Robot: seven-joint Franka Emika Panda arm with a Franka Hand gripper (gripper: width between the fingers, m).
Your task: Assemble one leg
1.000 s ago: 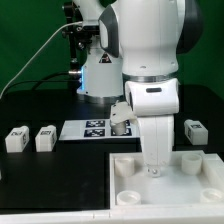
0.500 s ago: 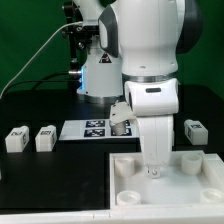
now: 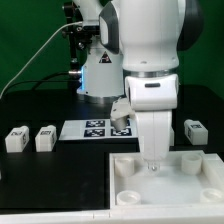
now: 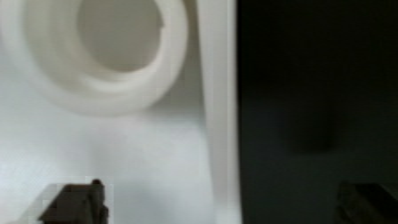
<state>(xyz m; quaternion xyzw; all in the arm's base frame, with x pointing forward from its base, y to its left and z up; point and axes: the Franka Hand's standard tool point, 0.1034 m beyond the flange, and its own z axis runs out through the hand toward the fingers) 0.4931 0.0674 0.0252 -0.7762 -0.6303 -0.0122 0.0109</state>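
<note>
White plastic blocks, each with a black-and-white tag: a leg (image 3: 15,139) and a second leg (image 3: 45,138) sit side by side on the black table (image 3: 40,185) at the exterior view's left, a third leg (image 3: 196,130) at its right. The gripper (image 3: 152,165) hangs over one white tray part (image 3: 125,186), fingertips (image 4: 71,203) wide apart, holding nothing.

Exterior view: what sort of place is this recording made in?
Probably a robotics lab bench: a black table before a green backdrop, the marker board lying on it, and tagged white legs laid out near the arm.
</note>
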